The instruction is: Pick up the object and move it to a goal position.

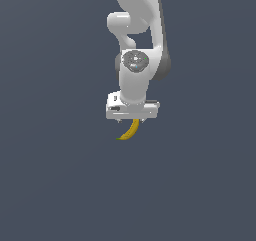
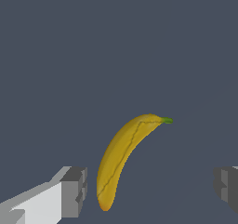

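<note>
The yellow banana (image 1: 131, 130) with a dark green stem tip lies on the flat grey floor, partly hidden by the white hand in the exterior view. My gripper (image 1: 131, 120) hangs straight above it, fingers pointing down. In the wrist view the banana (image 2: 120, 158) lies curved between the two grey fingertips, much closer to one fingertip (image 2: 74, 190) than to the other (image 2: 227, 186). The gripper (image 2: 151, 188) is open wide and holds nothing. Neither finger touches the banana.
The plain dark grey floor (image 1: 60, 185) stretches all around. The white arm (image 1: 137, 45) rises above the hand. No other objects or goal marker show.
</note>
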`<state>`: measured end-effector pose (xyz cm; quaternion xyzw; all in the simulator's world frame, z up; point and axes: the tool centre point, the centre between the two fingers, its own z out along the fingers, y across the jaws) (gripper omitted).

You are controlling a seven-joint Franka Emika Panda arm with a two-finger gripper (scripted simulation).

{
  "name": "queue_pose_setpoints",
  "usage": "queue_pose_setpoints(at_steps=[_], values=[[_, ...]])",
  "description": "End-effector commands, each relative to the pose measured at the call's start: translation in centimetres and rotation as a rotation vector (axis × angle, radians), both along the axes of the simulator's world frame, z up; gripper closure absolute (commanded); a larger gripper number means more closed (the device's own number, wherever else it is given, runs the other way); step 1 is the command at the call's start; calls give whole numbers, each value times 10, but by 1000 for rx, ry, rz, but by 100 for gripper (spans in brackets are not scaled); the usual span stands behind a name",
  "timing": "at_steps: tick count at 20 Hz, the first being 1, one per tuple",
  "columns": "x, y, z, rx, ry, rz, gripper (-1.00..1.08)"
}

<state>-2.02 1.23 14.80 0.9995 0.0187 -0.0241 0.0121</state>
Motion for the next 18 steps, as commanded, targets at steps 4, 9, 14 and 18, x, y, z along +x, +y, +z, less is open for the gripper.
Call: queue_pose_setpoints(at_steps=[4, 9, 14, 18], values=[[0, -1, 1, 4, 1, -5, -92], [1, -7, 3, 23, 5, -23, -92], [1, -7, 3, 24, 5, -25, -92], [0, -6, -1, 24, 3, -50, -92]])
